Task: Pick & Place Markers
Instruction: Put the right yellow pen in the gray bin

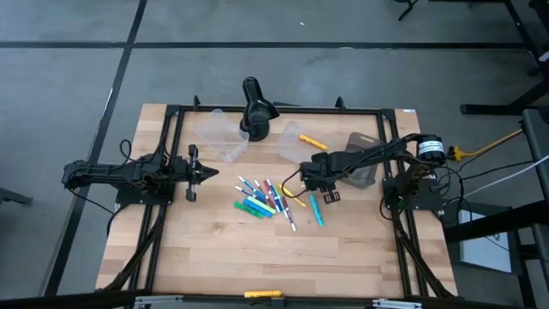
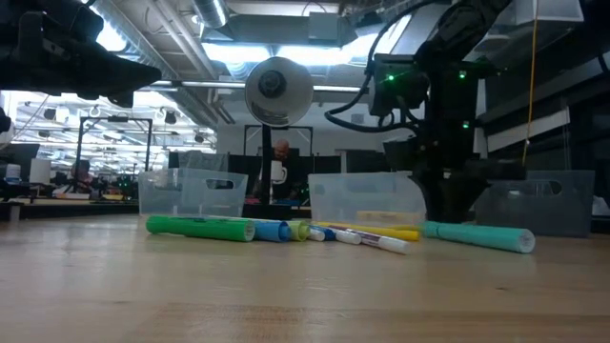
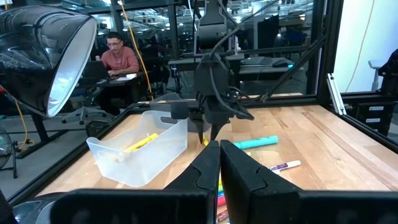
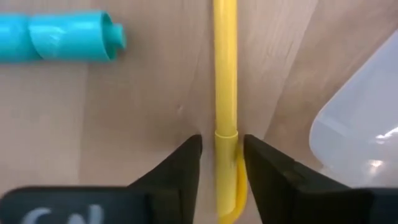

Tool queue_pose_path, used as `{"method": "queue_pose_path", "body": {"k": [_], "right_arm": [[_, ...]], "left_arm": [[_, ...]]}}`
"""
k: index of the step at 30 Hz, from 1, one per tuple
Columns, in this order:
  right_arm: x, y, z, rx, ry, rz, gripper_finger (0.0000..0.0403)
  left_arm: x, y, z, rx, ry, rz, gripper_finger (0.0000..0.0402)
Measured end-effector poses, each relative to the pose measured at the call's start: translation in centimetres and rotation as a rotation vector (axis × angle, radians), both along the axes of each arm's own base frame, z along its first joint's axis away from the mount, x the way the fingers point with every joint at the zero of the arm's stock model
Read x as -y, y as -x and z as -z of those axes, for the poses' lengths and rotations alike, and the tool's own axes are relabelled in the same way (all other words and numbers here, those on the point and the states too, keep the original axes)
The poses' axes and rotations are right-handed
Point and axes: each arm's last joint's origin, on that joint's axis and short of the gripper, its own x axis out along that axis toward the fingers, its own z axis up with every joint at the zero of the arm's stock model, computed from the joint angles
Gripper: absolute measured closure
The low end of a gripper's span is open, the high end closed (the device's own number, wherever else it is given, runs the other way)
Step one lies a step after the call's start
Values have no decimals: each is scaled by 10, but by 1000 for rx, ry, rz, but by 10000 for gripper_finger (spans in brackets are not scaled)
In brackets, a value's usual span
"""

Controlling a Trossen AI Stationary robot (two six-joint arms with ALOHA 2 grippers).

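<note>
A pale wooden desk [image 1: 214,249] with a black frame is standing on a grey floor. In the low view an open workshop with ceiling lights is stretching behind it, and the left wrist view is showing a seated person in a red top [image 3: 121,59] at a far bench.

Near the desk's middle, a loose cluster of short mixed-colour markers [image 1: 262,199] is lying flat, with a cyan marker [image 1: 316,209] just to its right. Farther back, two clear plastic tubs [image 1: 221,136] are flanking a black desk lamp [image 1: 256,108], and a grey tub [image 1: 364,154] is sitting to the right.

The right gripper [image 1: 307,182] is reaching down at the cluster's right edge. Only its wrist view is showing the detail: the two dark fingers [image 4: 177,171] are standing partly open, one on each side of a thin yellow marker [image 4: 225,81] lying on the wood, with narrow gaps still visible, so nothing is clamped. The left gripper [image 3: 219,163] is waiting above the desk's left side, its fingers pressed together and empty.
</note>
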Motion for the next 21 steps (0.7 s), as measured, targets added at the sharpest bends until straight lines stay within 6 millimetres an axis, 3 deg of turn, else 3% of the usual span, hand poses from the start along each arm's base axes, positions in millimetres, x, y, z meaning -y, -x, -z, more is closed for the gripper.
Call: {"method": "queue_pose_path", "body": {"k": [7, 13, 21], "right_arm": [[-4, 0, 1, 9, -10, 26, 369], [-10, -1, 0, 19, 17, 72, 369], [-20, -10, -20, 80, -32, 80, 369]], "left_arm": [[0, 0, 0, 0, 0, 0, 392], [0, 0, 0, -1, 0, 0, 392], [0, 0, 0, 0, 0, 0, 390]]}}
